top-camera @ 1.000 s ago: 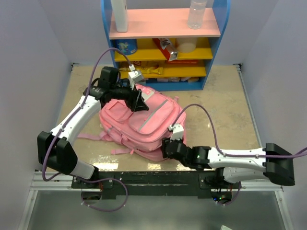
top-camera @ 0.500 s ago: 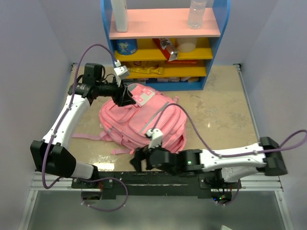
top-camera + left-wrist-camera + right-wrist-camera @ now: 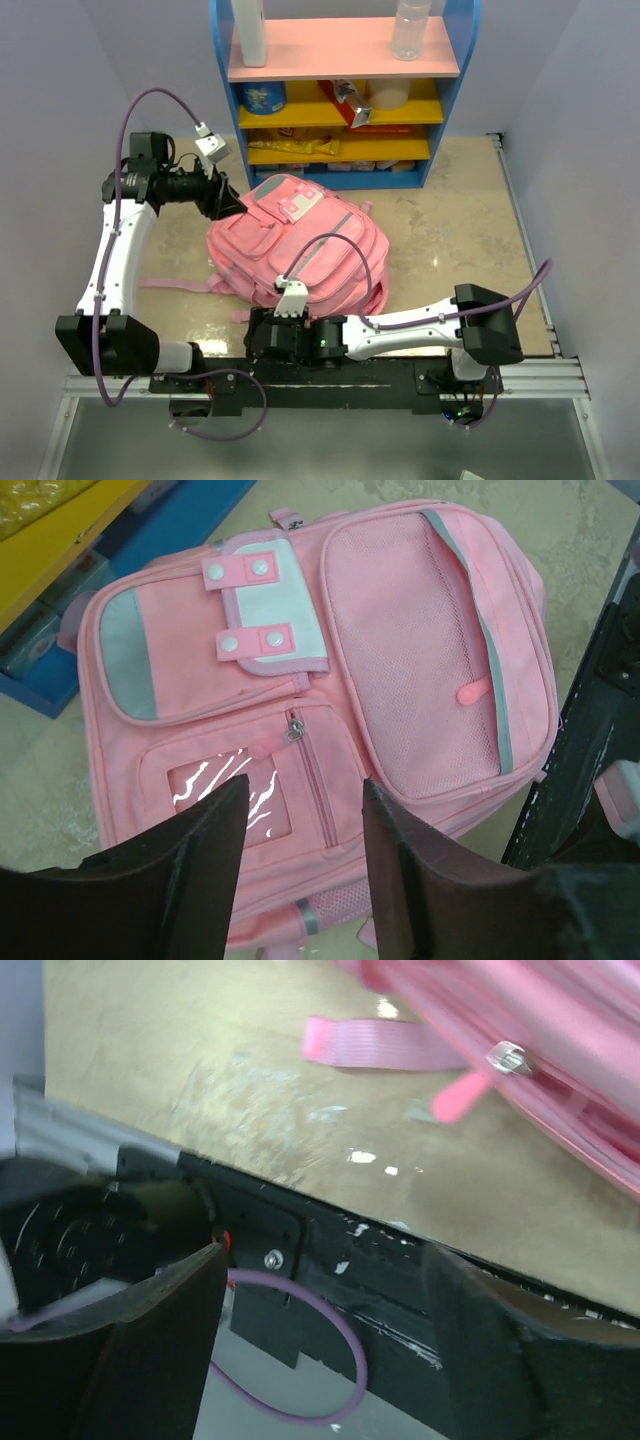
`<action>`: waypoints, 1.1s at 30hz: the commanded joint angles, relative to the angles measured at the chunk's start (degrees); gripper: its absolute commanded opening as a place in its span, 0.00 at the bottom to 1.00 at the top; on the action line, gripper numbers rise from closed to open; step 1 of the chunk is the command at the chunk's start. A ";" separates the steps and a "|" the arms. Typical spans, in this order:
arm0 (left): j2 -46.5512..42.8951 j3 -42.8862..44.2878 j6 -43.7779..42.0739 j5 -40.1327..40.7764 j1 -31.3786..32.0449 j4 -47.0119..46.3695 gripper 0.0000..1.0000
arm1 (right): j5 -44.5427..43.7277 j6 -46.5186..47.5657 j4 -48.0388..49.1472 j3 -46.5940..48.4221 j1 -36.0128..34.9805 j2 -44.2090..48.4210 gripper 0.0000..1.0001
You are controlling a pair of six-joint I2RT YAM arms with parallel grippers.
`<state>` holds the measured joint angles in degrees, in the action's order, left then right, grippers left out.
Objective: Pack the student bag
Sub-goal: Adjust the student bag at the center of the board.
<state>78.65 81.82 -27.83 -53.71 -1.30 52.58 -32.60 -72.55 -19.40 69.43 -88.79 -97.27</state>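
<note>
The student bag (image 3: 300, 240), a soft pink backpack with a grey zip strip and a white patch, lies flat mid-table with its front pockets up. My left gripper (image 3: 228, 200) hovers off its far left corner, open and empty. In the left wrist view (image 3: 305, 790) the fingers frame the bag's (image 3: 400, 660) clear front pocket from above. My right gripper (image 3: 255, 338) is at the bag's near edge, over the table's front rail, open and empty. In the right wrist view (image 3: 322, 1260) it points at the rail, with the bag (image 3: 520, 1020), a strap (image 3: 380, 1042) and a pink zip pull (image 3: 465, 1095) above.
A blue shelf unit (image 3: 450, 120) with pink and yellow shelves stands at the back, holding bottles, a can and snack packets. The black mounting rail (image 3: 400, 375) runs along the near edge. Pink straps (image 3: 175, 285) trail off the bag's left. Walls close both sides.
My left gripper has drawn back up and left off the bag's top. My right arm has swung left along the near edge, from the bag's right corner to its front left.
</note>
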 commanded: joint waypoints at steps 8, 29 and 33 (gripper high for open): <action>-8.25 0.45 -5.12 2.56 -1.77 5.60 0.59 | -7.14 -41.09 -17.25 6.40 5.37 -11.15 0.68; -7.64 -3.07 -11.19 -0.78 -4.06 8.95 0.57 | -10.02 -41.71 -26.13 7.56 7.94 -11.80 0.30; -8.07 -3.86 -11.19 -0.95 -4.06 8.77 0.56 | -10.47 -39.51 -26.48 10.28 8.02 -13.46 0.21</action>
<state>70.94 78.81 -37.21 -52.12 -4.86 61.87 -39.46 -111.39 -42.41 77.62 -81.10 -110.41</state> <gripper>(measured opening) 0.569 0.244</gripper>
